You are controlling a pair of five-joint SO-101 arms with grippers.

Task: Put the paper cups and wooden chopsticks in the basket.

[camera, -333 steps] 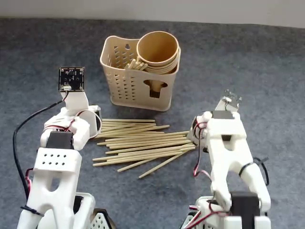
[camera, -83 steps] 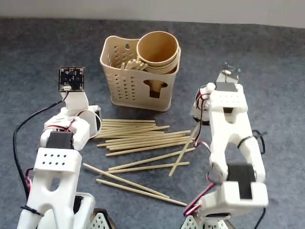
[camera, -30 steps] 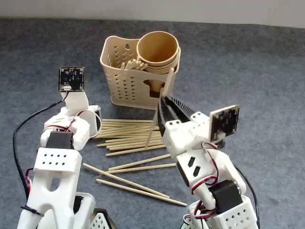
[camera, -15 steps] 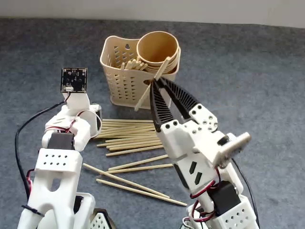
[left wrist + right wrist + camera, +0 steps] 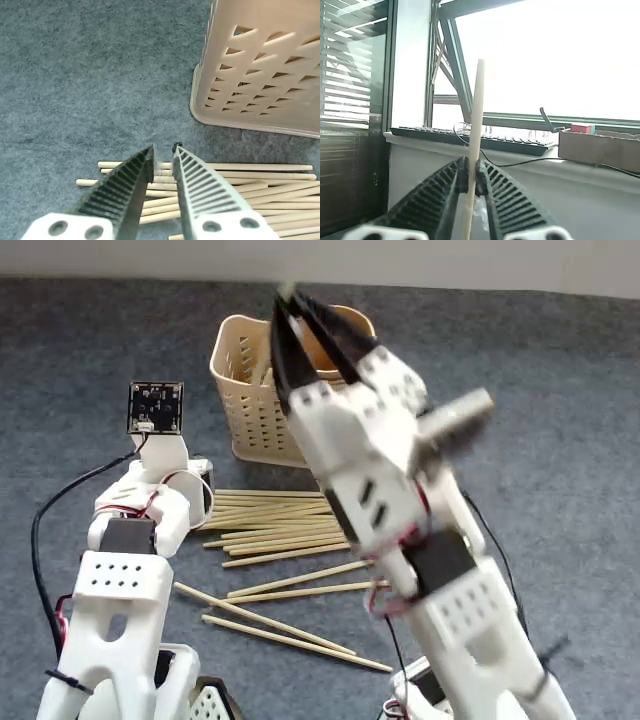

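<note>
Pinching one wooden chopstick point(image 5: 477, 110) in the right claw point(image 5: 471, 172), clamping it tight from both sides and holding it upright, with a long stretch of stick poking out past the claw's tip. Holding nothing else in that claw. Holding the right claw point(image 5: 290, 315) high above the counter point(image 5: 560, 390), in the high view lining up over the far rim of the basket point(image 5: 245, 375) and hiding part of it. Facing the right wrist camera toward a bright window point(image 5: 545, 60) and a dark keyboard point(image 5: 470, 136) below it.

Carrying a paper cup point(image 5: 318, 352) inside the basket, on the side farther from the left arm point(image 5: 130, 540), with the cup's brown inside peeking out between the black fingers point(image 5: 283, 350) of the right claw.

Hanging the left claw point(image 5: 162, 155) low over the counter with only a narrow gap at its tip, gripping nothing. Hovering just above one end of a bundle of chopsticks point(image 5: 240, 182) lying flat and roughly side by side, near the foot of the basket point(image 5: 260, 75) but apart from it.

Leaving that bundle of chopsticks point(image 5: 275, 520) on the counter between the two arms, just in front of the basket. Leaving four loose chopsticks point(image 5: 300, 588) nearer the arm bases: two close together and roughly parallel, two more slanting across below them, all well apart from the basket
</note>
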